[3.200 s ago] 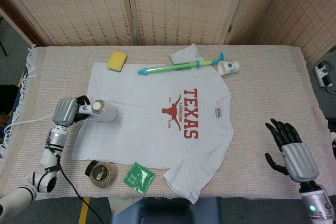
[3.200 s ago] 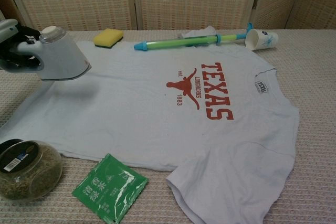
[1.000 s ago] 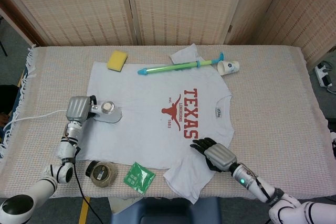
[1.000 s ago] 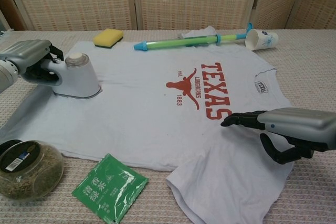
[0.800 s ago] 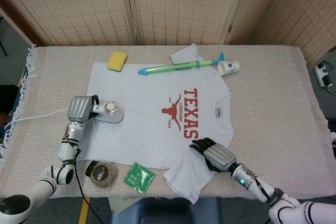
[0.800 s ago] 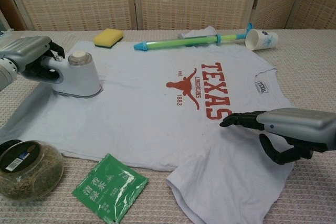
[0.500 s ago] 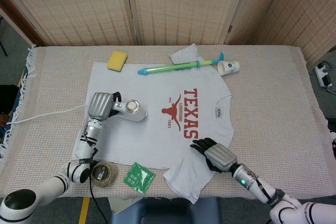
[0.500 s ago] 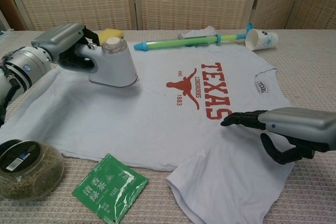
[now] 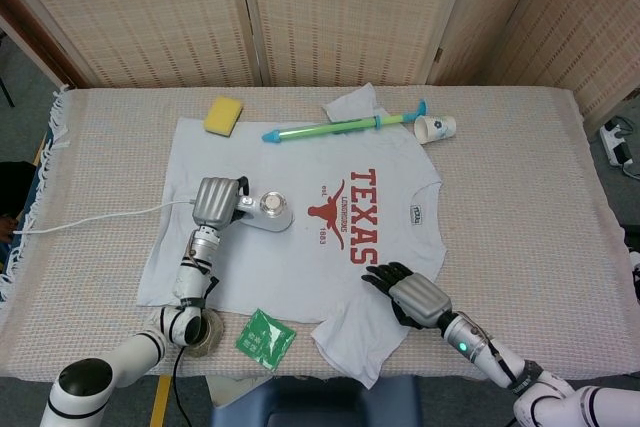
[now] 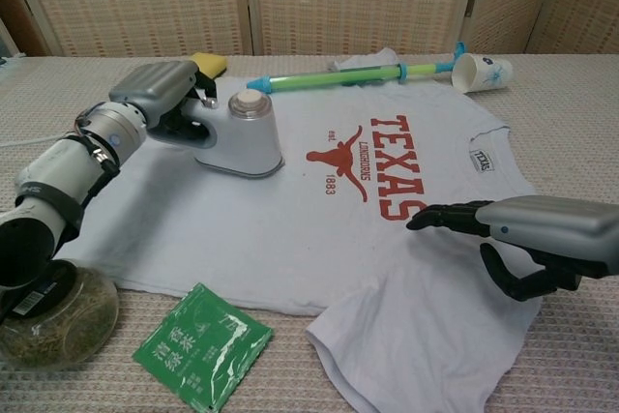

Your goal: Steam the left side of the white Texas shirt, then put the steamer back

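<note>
Robot's left hand point(image 10: 160, 84) & right hand point(image 10: 542, 229): silver-grey shells w/ black fingers point(image 10: 445, 217); white segmented forearms, black bands.

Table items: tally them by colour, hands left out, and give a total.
White: 3 — shirt, steamer, cup
Green: 2 — packet, water gun
Yellow: 1 — sponge
Brown: 1 — jar
Total: 7
</note>
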Controlling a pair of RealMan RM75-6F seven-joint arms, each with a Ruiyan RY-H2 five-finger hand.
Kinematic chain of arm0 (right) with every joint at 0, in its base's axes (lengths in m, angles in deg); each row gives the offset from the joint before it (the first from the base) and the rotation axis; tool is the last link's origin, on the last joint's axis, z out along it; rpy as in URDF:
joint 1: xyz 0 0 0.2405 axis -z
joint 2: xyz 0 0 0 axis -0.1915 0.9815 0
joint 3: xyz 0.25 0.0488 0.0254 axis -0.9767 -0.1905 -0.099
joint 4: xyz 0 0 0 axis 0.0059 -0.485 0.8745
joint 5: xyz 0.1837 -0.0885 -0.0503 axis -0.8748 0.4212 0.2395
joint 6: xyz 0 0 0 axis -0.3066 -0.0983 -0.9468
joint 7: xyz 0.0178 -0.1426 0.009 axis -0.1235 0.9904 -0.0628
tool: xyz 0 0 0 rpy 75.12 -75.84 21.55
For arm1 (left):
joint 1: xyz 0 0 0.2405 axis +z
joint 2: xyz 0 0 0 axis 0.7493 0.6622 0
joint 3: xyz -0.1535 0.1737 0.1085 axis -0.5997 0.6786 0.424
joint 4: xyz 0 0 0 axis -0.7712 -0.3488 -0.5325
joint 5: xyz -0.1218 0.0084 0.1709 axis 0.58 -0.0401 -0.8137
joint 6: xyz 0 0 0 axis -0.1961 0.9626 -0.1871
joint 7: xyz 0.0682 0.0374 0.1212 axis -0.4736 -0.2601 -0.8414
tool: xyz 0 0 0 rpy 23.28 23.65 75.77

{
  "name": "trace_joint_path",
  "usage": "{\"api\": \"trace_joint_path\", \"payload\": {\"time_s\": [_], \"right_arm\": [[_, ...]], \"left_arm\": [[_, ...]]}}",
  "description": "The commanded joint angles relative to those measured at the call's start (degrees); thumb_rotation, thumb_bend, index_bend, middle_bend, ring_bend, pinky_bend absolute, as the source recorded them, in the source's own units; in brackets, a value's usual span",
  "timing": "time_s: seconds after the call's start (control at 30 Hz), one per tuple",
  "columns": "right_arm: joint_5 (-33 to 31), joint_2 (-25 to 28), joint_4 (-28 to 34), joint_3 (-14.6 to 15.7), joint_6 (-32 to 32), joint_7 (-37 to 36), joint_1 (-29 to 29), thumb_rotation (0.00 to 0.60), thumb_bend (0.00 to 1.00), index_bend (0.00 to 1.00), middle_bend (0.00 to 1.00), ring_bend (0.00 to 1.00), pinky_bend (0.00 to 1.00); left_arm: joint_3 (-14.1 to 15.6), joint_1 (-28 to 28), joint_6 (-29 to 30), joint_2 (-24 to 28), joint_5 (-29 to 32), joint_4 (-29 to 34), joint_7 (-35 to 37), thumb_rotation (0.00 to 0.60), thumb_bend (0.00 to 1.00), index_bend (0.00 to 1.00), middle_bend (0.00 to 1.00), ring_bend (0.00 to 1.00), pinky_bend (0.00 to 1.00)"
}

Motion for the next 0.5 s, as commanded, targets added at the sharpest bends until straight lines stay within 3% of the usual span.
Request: {"api": "trace_joint_path", "payload": {"time_s": [0.03, 0.5], "right_arm": [[-0.05, -0.04, 0.14, -0.05, 0.04, 0.16, -0.08, 0.585, 1.00, 0.00, 0.00, 0.00, 0.02], [-0.47, -0.18, 0.59, -0.04, -0.02, 0.89, -0.45, 0.586, 1.00, 0.00, 0.00, 0.00, 0.01]], "left_arm": [[0.22, -0.45, -1.27, -1.02, 0.36, -3.84, -0.70, 0.600, 0.66, 0.75, 0.97, 0.85, 0.81], [-1.64, 3.55, -5.61, 0.75, 4.24, -13.23, 4.09, 0.600, 0.66, 0.75, 0.97, 0.85, 0.81]]}}
